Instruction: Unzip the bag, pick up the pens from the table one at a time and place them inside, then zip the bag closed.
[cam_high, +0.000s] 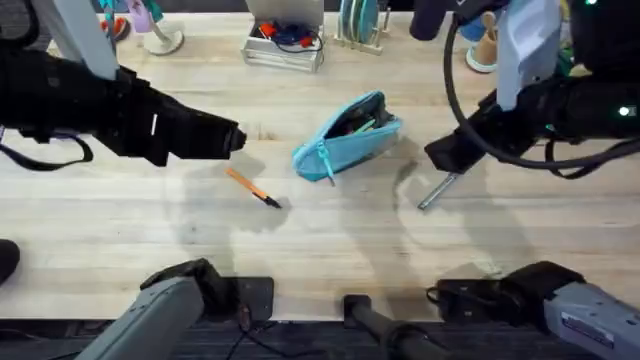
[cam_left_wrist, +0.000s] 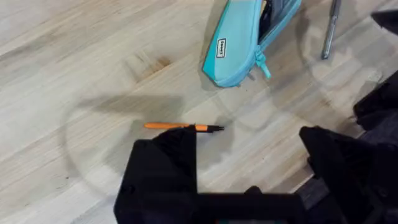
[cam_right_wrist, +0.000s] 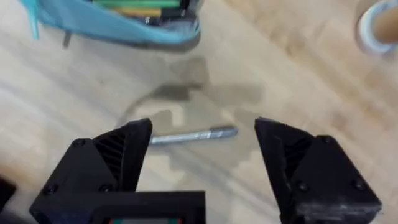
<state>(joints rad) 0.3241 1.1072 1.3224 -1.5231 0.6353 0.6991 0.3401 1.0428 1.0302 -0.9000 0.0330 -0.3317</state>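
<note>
Our left pincer (cam_left_wrist: 249, 162) spread above slim orange pen (cam_left_wrist: 180, 127) | right pincer (cam_right_wrist: 202, 149) spread over silver-grey metallic pen (cam_right_wrist: 193, 135) | light blue fabric pouch (cam_high: 348, 140) unzipped, label unreadable | pale wooden table (cam_high: 330, 240)

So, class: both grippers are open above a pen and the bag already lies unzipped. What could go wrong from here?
1. The silver pen is thin and lies flat on the table; the right gripper could close askew and roll it away.
2. The bag is soft, with a narrow opening that already holds items, so a pen might catch on the edge and fall out.
3. The orange pen lies just past the left gripper; one finger might nudge it aside.
</note>
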